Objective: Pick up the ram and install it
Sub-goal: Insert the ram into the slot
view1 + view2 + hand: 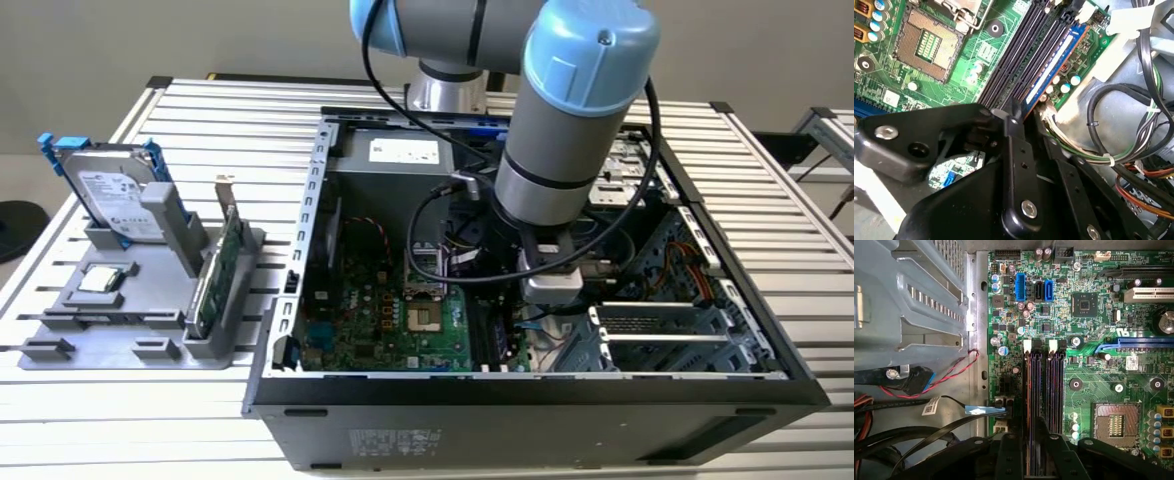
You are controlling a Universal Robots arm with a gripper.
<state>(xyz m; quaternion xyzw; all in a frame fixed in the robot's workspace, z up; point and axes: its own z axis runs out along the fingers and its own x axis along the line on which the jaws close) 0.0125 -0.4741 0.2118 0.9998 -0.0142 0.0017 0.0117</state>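
Inside the open case, the end effector is open over the motherboard's ram slots, holding nothing.

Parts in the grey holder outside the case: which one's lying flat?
The small square silver chip, flat on the grey holder's low step. The hard drive with blue rails and the green card both stand on edge.
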